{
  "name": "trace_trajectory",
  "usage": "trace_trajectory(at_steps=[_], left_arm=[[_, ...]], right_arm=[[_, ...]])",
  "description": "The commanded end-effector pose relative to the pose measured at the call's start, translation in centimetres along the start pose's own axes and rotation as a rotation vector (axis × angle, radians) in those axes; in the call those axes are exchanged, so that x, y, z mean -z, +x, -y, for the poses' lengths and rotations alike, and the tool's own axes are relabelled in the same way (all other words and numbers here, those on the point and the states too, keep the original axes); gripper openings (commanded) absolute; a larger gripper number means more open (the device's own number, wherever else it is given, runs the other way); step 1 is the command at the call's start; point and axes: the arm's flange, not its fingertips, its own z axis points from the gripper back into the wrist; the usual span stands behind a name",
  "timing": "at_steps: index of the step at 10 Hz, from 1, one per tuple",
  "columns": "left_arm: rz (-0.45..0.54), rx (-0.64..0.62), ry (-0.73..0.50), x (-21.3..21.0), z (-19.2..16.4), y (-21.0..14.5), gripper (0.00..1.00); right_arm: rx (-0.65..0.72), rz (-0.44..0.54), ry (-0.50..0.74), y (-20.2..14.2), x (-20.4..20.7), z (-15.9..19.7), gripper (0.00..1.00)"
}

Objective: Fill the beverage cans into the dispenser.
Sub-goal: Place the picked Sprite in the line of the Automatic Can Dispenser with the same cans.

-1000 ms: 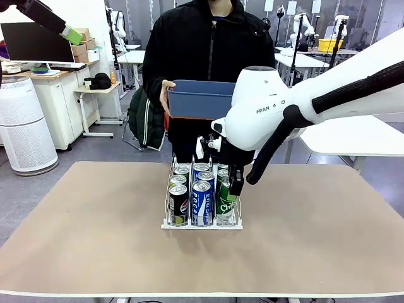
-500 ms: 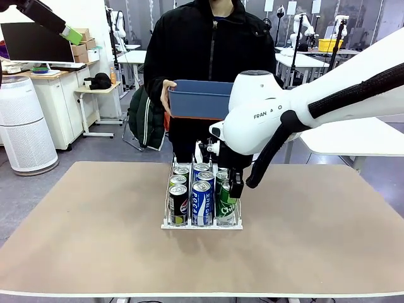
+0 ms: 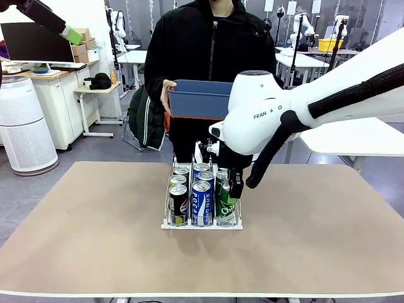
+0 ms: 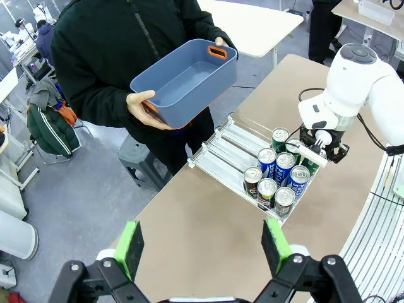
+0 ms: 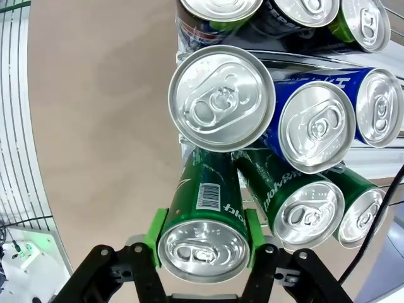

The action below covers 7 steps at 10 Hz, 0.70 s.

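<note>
right gripper (image 5: pixel 203 243): my green pads sit on either side of a green can (image 5: pixel 205 221); whether they press it or have just let go, i cannot tell from this close.
green can: between my fingers, top toward my wrist camera, standing in the front of the dispenser's (image 3: pixel 202 222) right lane.
other cans: just beyond my fingers, a blue can (image 5: pixel 312 123) and another green can (image 5: pixel 214 16); more silver tops are behind them.
dispenser: directly under my right gripper, white rack with three lanes, on the table (image 3: pixel 95 233).
left gripper (image 4: pixel 205 243): my jaws stand wide apart, nothing between them, raised well back from the rack.
person: beyond the rack from me, holding a blue bin (image 3: pixel 201 98) with both hands.
</note>
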Motion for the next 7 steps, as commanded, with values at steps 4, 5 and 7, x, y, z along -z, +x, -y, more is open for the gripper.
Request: trace_trajectory(at_steps=[4, 5, 7], left_arm=[[-0.005, -0.006, 0.003, 0.1, -0.1, -0.1, 1.00], [-0.005, -0.006, 0.003, 0.1, -0.1, -0.1, 1.00], [-0.005, -0.006, 0.003, 0.1, -0.1, -0.1, 1.00]], right_arm=[[-0.018, 0.005, 0.005, -0.2, -0.4, -0.5, 1.00], [-0.016, 0.012, 0.002, -0.2, -0.7, -0.7, 1.00], [-0.006, 0.036, 0.022, -0.4, -2.2, -1.4, 1.00]])
